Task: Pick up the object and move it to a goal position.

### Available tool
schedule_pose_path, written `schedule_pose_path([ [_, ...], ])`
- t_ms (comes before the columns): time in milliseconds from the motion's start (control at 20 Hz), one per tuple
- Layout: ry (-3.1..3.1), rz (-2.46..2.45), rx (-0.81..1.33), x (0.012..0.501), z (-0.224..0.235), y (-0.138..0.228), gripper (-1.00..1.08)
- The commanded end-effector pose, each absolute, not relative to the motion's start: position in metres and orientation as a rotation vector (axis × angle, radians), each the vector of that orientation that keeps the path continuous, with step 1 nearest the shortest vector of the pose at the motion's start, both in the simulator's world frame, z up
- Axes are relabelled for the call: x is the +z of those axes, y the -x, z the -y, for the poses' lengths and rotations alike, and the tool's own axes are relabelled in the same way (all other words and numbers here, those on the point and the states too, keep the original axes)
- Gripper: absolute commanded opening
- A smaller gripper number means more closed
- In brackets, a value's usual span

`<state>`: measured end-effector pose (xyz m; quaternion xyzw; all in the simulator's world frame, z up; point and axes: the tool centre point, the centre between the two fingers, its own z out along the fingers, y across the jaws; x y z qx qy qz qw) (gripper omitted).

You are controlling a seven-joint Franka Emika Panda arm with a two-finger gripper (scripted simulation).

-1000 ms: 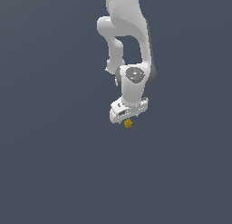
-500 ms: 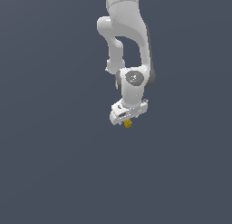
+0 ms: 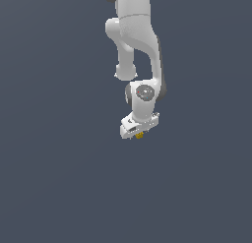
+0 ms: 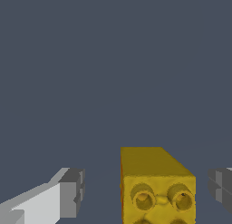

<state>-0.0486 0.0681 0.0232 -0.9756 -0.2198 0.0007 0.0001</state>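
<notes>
One block (yellow) sits between gripper fingers, untouched.

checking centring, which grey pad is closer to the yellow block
The pad cut off at the frame edge; its gap to the yellow block is narrower than the white-backed pad's.

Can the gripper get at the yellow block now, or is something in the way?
Probably yes. In the wrist view the yellow block sits between the two fingers, with open gaps on both sides, so the gripper is open around it. Nothing else is in the way.
</notes>
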Motion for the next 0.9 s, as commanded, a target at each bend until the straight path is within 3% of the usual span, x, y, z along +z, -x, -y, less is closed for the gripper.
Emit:
schedule_pose_path([
  [0,3.065,0.691,0.000,0.022,-0.068,0.048,-1.00],
  [850,3.065,0.690,0.001,0.036,-0.075,0.048,-1.00],
])
